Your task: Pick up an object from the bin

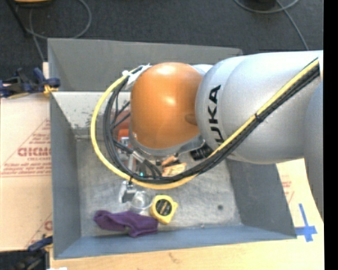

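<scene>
My gripper (132,195) reaches down below the orange wrist cover to the bin floor, near the front. A yellow round tape measure (163,208) with a dark face lies just right of it, very close. A crumpled purple cloth (125,222) lies in front of the gripper, along the bin's front wall. Whether anything is in the gripper's grasp is hidden by the wrist.
The arm and its orange cover span the middle of the bin, with looped cables hanging on the left. A red-orange thing (122,133) peeks out behind the cables, and a tan-orange piece (173,165) shows under the cover. Grey floor lies bare at front right.
</scene>
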### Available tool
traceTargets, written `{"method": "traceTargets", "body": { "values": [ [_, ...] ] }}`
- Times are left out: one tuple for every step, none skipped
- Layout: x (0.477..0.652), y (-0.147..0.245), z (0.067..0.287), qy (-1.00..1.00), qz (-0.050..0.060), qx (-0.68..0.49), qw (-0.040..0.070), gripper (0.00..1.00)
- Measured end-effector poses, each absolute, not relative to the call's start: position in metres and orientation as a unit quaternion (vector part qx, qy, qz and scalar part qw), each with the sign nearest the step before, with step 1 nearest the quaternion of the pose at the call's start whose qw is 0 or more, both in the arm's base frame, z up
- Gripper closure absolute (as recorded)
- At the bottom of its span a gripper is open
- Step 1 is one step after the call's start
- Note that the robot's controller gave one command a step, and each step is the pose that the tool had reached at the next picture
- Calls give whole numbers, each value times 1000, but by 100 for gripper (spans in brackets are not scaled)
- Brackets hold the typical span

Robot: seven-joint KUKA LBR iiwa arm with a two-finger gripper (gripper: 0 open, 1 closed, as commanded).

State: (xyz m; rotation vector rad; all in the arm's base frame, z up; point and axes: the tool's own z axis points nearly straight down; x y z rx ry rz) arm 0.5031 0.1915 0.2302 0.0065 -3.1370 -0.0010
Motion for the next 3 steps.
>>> {"method": "traceTargets", "body": {
  "values": [
    [505, 191, 234, -1000, -1, 0, -1, 0],
    [493, 186, 185, -1000, -2, 18, -4, 0],
    [486, 134, 124, -1000, -2, 12, -2, 0]
  ]
}}
